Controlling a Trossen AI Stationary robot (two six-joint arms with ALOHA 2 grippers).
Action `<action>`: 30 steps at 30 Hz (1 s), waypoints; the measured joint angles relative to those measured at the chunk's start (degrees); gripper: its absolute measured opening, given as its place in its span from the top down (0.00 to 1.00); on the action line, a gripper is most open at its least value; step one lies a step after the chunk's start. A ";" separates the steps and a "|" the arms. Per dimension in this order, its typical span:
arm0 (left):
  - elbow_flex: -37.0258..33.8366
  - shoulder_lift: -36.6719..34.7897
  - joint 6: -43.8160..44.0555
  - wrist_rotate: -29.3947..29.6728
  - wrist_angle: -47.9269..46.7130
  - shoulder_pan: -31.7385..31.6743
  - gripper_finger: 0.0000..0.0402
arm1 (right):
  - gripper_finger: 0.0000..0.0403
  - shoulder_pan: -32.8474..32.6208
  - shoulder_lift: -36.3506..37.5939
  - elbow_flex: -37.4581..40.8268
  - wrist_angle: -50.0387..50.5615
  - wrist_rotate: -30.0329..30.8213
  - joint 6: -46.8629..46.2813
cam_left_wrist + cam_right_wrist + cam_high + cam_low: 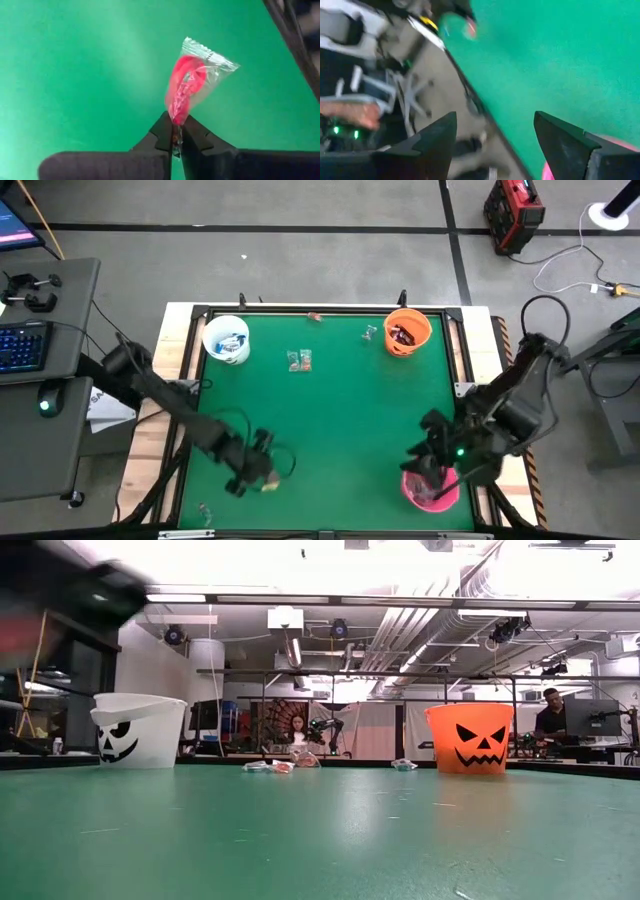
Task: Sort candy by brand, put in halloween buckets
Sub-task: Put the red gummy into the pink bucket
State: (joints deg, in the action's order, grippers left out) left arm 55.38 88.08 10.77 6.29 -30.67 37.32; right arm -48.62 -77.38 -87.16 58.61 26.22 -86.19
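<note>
A clear packet of red candy [192,82] is pinched by one corner in my left gripper [175,134], lifted over the green table [75,75], so I judge sorting is midway and next comes carrying it to a bucket; my right gripper [492,132] hangs spread above the half-hidden pink bucket [432,492].

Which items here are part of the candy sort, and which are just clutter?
Job:
- white plastic pail
- orange plastic pail
- pink plastic pail
- loose wrapped sweets
- clear packet of red candy in left gripper

Clutter:
- black keyboard
- red case
</note>
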 joint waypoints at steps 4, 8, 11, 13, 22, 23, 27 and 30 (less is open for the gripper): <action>3.27 -2.52 -2.48 4.28 4.60 -7.87 1.00 | 0.36 -0.11 0.02 -5.85 2.43 9.33 6.45; 9.34 0.87 -4.54 6.40 12.93 -14.83 1.00 | 0.36 -0.02 0.02 -9.51 4.26 17.79 12.72; 14.83 6.58 -5.31 6.75 17.71 -18.24 1.00 | 0.36 -0.02 0.02 -11.05 5.30 24.65 16.31; 18.88 11.32 -5.51 6.64 19.76 -19.47 1.00 | 0.36 -0.02 0.02 -11.42 5.44 29.27 18.07; 36.22 33.13 -3.89 2.21 37.04 -20.11 1.00 | 0.36 -0.02 0.00 -11.44 5.50 37.55 20.67; 37.71 35.00 -3.10 1.49 39.02 -20.11 1.00 | 0.36 -0.02 0.00 -11.44 5.55 38.15 20.67; 43.41 41.46 -0.39 -1.76 46.91 -20.18 1.00 | 0.36 0.08 -0.02 -11.42 5.97 39.35 20.67; 47.03 45.07 -0.38 -2.67 51.59 -20.18 1.00 | 0.36 0.56 -0.02 -11.42 5.97 39.80 20.67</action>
State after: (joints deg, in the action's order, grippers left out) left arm 102.41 133.15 10.39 3.62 20.93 17.15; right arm -48.07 -77.41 -98.59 64.58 66.02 -65.52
